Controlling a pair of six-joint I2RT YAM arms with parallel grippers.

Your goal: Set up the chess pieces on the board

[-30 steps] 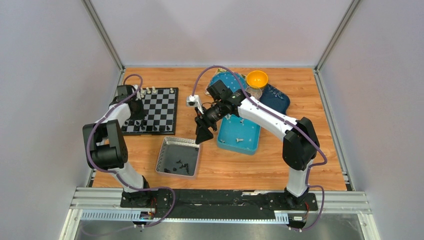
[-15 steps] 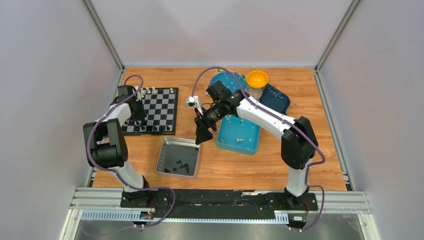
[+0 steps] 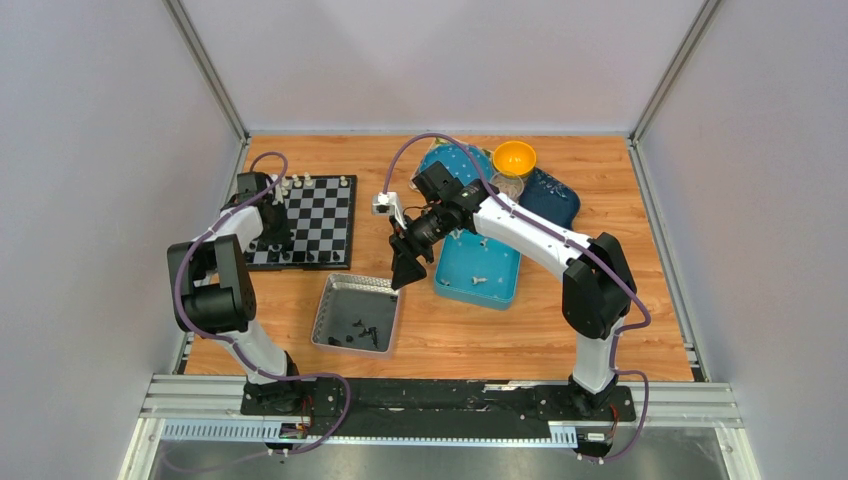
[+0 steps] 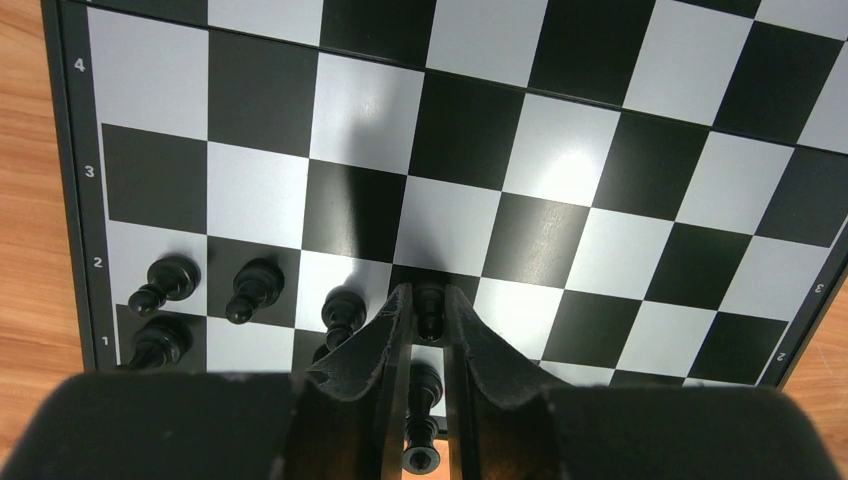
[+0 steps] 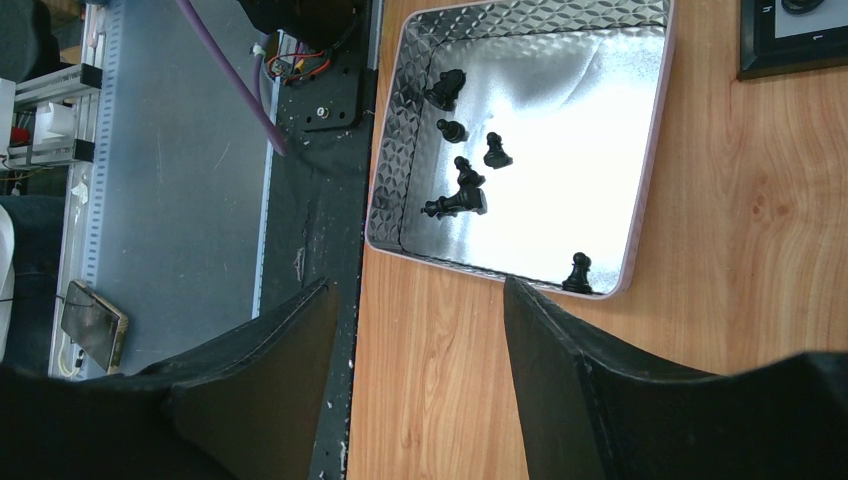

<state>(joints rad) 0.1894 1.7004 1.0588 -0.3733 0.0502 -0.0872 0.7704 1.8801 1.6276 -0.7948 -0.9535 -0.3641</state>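
Item 1. Your left tool (image 4: 428, 304): fingers nearly together, clamped on a black pawn (image 4: 430, 312) over rank 2 of the board (image 4: 560, 150), beside three black pawns (image 4: 250, 288) already standing there.

Item 2. Your right tool (image 5: 415, 290): fingers wide apart and holding nothing, above bare desk (image 5: 760, 330) just beside the silver tray (image 5: 385, 180), where six black chessmen (image 5: 462, 190) lay.

Item 3. Board at the desk's far left; cream chessmen (image 3: 300, 182) lined its far edge.

Item 4. Blue tray (image 3: 500, 265) and orange bowl (image 3: 514, 157) further right. Pale grey walls (image 3: 100, 150) enclosed the wooden desk.
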